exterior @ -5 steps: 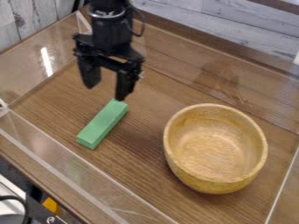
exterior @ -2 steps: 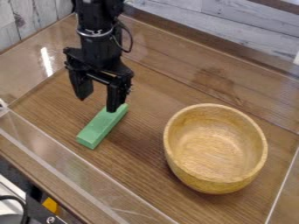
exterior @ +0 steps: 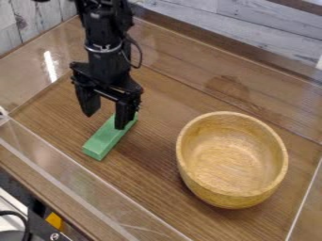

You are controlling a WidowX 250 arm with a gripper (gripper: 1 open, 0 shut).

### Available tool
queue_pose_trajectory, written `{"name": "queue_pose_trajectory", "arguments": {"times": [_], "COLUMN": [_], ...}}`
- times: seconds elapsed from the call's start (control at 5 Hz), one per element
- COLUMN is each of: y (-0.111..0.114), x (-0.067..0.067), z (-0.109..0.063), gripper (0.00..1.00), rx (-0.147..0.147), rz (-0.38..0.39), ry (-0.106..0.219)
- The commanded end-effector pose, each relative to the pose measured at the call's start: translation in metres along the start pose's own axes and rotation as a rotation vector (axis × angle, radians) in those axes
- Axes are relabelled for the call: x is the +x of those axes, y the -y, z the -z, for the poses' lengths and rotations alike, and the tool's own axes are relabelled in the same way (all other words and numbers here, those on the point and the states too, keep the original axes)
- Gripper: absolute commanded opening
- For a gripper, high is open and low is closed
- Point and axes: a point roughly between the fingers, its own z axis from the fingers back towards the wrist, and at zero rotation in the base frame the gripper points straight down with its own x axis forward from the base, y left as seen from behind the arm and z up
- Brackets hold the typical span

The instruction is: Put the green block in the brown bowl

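Note:
The green block (exterior: 105,140) lies flat on the wooden table, a bright green bar angled from lower left to upper right. My black gripper (exterior: 105,110) points straight down over the block's far end, open, with one finger on each side and the upper end of the block partly hidden behind the fingertips (exterior: 123,117). Nothing is held. The brown bowl (exterior: 232,158), round light wood with thick walls, stands empty to the right of the block, well apart from the gripper.
A clear plastic wall (exterior: 75,179) runs along the front edge of the wooden table (exterior: 189,75), and another stands along the right side. Planks of a whitewashed wall lie behind.
The gripper has come down and to the left, from above and behind the block to straddling its far end. It has stayed open. Block and bowl have not moved.

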Motion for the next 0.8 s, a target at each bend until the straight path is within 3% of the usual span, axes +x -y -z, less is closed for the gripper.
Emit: {"name": "queue_pose_trajectory", "arguments": {"times": [0.0,0.6], "y": [-0.005,-0.007], "x": [0.005,0.012], "z": [0.002,0.021], "gripper": [1.0,1.0], "rx": [0.012,0.018], "rz": [-0.009,-0.015], "ry": [0.03,0.04]}}
